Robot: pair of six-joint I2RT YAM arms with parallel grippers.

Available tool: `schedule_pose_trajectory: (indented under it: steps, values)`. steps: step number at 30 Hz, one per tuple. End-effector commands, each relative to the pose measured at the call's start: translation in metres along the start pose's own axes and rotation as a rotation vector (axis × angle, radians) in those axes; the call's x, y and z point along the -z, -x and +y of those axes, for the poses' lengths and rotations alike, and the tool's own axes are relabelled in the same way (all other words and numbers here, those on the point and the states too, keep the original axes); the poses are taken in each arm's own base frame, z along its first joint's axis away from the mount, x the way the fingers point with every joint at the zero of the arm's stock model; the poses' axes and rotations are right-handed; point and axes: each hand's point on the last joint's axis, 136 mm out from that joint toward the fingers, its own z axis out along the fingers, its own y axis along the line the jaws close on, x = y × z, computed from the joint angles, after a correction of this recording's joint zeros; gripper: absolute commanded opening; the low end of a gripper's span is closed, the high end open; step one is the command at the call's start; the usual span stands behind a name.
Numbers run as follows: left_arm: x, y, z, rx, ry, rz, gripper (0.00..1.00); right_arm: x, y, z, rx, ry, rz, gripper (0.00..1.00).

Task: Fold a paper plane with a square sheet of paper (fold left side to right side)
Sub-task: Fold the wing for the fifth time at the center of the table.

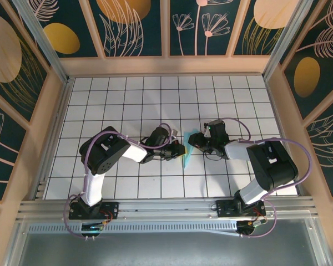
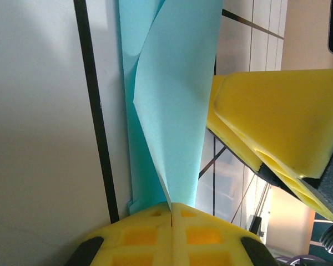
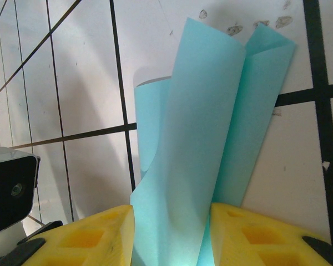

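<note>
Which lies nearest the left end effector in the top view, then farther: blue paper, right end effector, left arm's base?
1. Blue paper, pinched by the left end effector.
2. Right end effector, just right of it.
3. Left arm's base, bottom left.

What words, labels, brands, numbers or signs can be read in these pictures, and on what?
None readable. The blue paper is blank, the white table carries only black grid lines, and the walls bear leaf and flower drawings without lettering. The dark marks on the table beyond the paper are smudges, not letters.
</note>
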Motion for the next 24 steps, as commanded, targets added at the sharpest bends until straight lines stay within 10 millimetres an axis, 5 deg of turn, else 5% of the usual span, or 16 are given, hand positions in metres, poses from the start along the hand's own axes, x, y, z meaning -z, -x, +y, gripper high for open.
schedule_pose_trajectory:
  steps: [1, 24]
  values:
    - [-0.002, 0.000, 0.040, 0.011, 0.146, -0.008, 0.04, -0.001, 0.000, 0.002, 0.015, -0.014, -0.004, 0.40]
    - [-0.008, -0.001, 0.059, 0.008, 0.203, 0.005, 0.03, 0.010, 0.006, 0.003, 0.034, -0.042, -0.038, 0.40]
